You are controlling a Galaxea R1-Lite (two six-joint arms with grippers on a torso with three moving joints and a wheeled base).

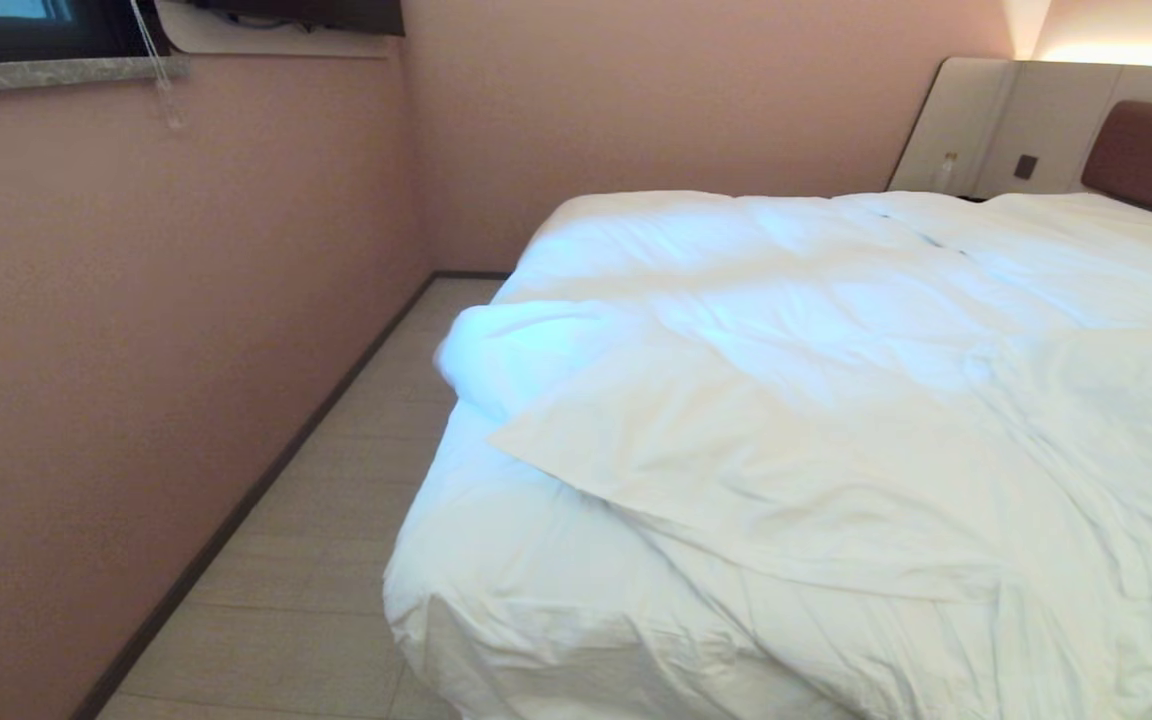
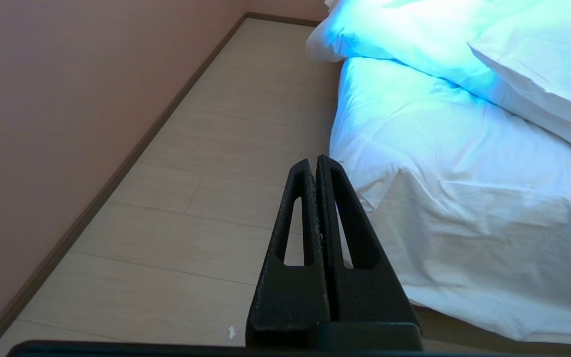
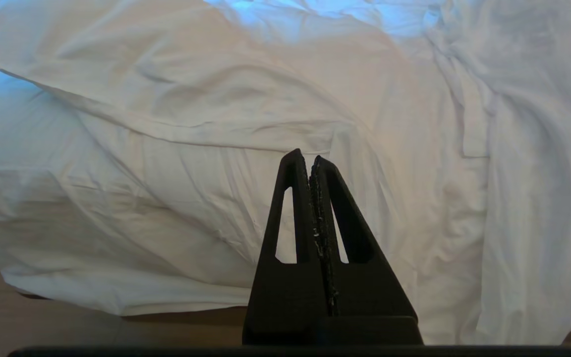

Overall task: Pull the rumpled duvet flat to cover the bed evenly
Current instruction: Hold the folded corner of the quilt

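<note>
Duvet [image 1: 786, 420] lies rumpled, no writing readable.

The duvet [image 1: 796, 400] lies rumpled on the bed [image 1: 1151, 155] — one corner seemingly folded back.

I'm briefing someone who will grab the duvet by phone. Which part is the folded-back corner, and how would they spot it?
Start at the bed filling the right of the room, beside the pink wall. On its near left side, the duvet has a folded-back corner. It is a flat pointed flap with a crisp straight edge, unlike the puffy rolled bulge behind it.
</note>
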